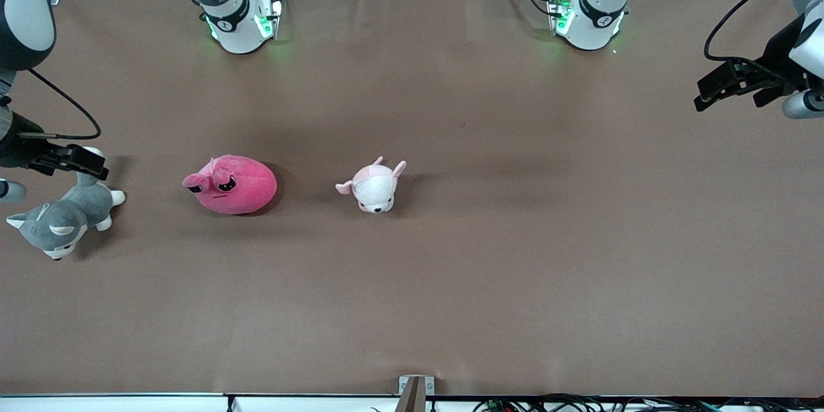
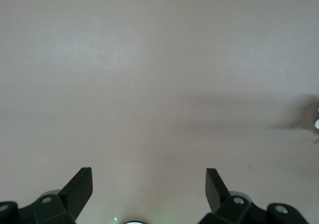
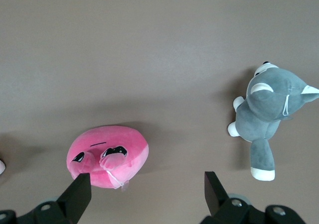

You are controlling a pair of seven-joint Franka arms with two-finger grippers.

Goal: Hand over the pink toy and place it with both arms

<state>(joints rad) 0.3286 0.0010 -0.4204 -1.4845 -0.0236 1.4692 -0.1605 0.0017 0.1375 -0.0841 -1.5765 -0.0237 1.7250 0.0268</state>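
**Two arms, three soft toys on a brown table**

Read across the front view from the right arm's end of the table to the left arm's. My right gripper (image 1: 96, 170) hangs over that end, above the tail of the gray toy (image 1: 61, 219); in its wrist view the two fingers (image 3: 79, 191) stand well apart with nothing between them. The gray toy is a plush animal with white paws and ear linings, lying on its side. Next comes the pink toy (image 1: 233, 184), a smooth, rounded, deep pink plush blob with dark eyes, resting on the table (image 1: 515, 270) between the gray toy and a smaller white toy (image 1: 376, 187). The white toy is pale, with a soft pink back and ears, and sits near the table's middle. My left gripper (image 1: 708, 95) hangs over the left arm's end, well apart from all three toys, its fingers (image 2: 82, 184) likewise spread over bare tabletop.

The pink toy lies on the table, held by neither arm; this fits both a toy awaiting pickup and one already set down. If I grasp it, I judge a pinch across the narrower width best, since plush compresses and a shallow grip could slip. The table covering is matte brown and even.
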